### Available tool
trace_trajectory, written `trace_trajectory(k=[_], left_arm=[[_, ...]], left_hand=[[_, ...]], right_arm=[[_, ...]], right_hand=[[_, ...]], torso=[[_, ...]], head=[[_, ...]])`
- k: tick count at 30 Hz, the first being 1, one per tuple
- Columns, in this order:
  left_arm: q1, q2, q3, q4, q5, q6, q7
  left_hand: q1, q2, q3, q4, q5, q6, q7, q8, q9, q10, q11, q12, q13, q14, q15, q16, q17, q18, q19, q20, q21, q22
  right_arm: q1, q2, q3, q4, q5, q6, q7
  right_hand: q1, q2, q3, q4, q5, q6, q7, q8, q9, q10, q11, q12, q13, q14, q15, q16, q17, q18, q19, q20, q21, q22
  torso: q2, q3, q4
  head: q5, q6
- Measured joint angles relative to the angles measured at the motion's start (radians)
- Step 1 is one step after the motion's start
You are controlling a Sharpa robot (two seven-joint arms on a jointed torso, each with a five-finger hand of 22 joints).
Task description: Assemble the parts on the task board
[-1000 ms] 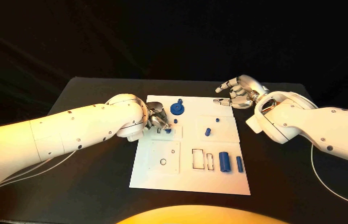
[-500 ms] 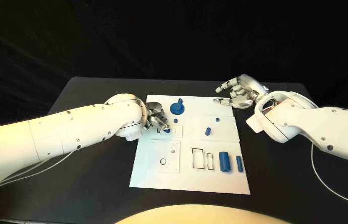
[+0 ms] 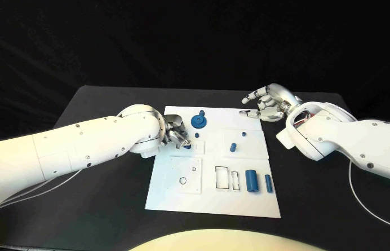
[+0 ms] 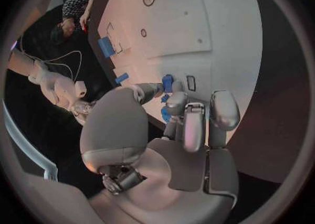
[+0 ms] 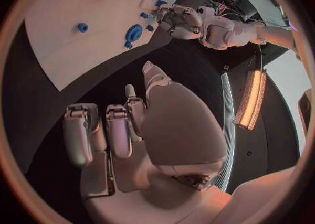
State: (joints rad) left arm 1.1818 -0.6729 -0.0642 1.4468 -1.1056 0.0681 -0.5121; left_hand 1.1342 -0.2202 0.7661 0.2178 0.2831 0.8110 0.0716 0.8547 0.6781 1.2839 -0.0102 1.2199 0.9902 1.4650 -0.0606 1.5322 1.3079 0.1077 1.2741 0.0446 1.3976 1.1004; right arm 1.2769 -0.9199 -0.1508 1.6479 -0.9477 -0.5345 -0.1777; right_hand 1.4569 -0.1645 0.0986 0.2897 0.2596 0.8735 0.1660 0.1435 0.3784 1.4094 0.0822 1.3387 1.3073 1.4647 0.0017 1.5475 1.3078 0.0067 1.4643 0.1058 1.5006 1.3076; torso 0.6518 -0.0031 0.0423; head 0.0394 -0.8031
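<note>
The white task board [image 3: 213,197] lies mid-table. My left hand [image 3: 177,133] is over the board's left edge, and its thumb and a finger pinch a small blue part [image 3: 187,145], low over the board. The same part [image 4: 168,83] sits beside a small rectangular slot [image 4: 190,83] in the left wrist view. A blue gear-like part [image 3: 199,120] stands just beyond that hand. My right hand [image 3: 268,104] hovers at the board's far right corner with its fingers apart and nothing in them.
A short blue peg [image 3: 233,147] and a small blue stud [image 3: 242,133] stand mid-board. Two blue cylinders [image 3: 251,180] [image 3: 268,184] lie at the near right beside rectangular cut-outs [image 3: 222,177]. A round hole [image 3: 183,181] is at the near left. Black table [image 3: 97,217] surrounds the board.
</note>
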Motion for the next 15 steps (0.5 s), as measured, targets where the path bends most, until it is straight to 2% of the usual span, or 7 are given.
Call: trace_trajectory(k=[5,9,15], left_arm=[[0.0,0.004,0.0,-0.002,-0.002,0.003,-0.003],[0.001,0.008,0.0,-0.005,-0.002,0.005,-0.006],[0.001,0.017,0.0,-0.014,-0.002,0.007,-0.009]], left_hand=[[-0.003,-0.002,-0.001,-0.001,0.027,0.006,0.0,0.0,0.002,0.005,-0.002,0.0,0.004,0.004,-0.004,0.0,0.0,0.0,0.004,-0.004,0.004,0.002],[-0.01,-0.007,-0.003,-0.003,0.029,0.009,-0.002,0.007,0.003,0.009,-0.006,0.004,0.006,0.004,-0.003,0.004,0.0,0.0,0.004,-0.004,0.004,0.002],[-0.029,-0.002,-0.007,-0.007,0.034,0.02,-0.01,0.012,0.006,0.023,-0.013,0.012,0.019,0.0,-0.007,0.008,0.0,0.0,0.004,-0.004,0.003,0.007]], right_arm=[[0.0,0.0,0.0,0.0,0.0,0.0,0.0],[0.0,0.0,0.0,0.0,0.0,0.001,0.0],[0.0,0.0,0.0,0.0,0.0,0.001,0.0]], right_hand=[[0.0,0.0,0.0,0.0,0.0,0.0,0.0,0.0,0.0,0.0,0.0,0.0,0.0,0.0,0.0,0.0,0.0,0.0,0.0,0.0,0.0,0.0],[0.0,0.0,0.0,0.0,0.0,0.0,0.0,0.0,0.0,0.0,0.0,0.0,0.0,0.0,0.0,0.0,0.0,0.0,0.0,0.0,0.0,0.0],[0.0,0.0,0.0,0.0,0.0,0.0,0.0,0.0,0.0,0.0,0.0,0.0,0.0,0.0,0.0,0.0,0.0,0.0,0.0,0.0,0.0,0.0]], torso=[[0.0,0.0003,-0.0002],[0.0,0.0003,-0.0008],[0.0,0.001,-0.0008]], head=[[0.0,0.0],[0.0,-0.001],[-0.001,-0.002]])
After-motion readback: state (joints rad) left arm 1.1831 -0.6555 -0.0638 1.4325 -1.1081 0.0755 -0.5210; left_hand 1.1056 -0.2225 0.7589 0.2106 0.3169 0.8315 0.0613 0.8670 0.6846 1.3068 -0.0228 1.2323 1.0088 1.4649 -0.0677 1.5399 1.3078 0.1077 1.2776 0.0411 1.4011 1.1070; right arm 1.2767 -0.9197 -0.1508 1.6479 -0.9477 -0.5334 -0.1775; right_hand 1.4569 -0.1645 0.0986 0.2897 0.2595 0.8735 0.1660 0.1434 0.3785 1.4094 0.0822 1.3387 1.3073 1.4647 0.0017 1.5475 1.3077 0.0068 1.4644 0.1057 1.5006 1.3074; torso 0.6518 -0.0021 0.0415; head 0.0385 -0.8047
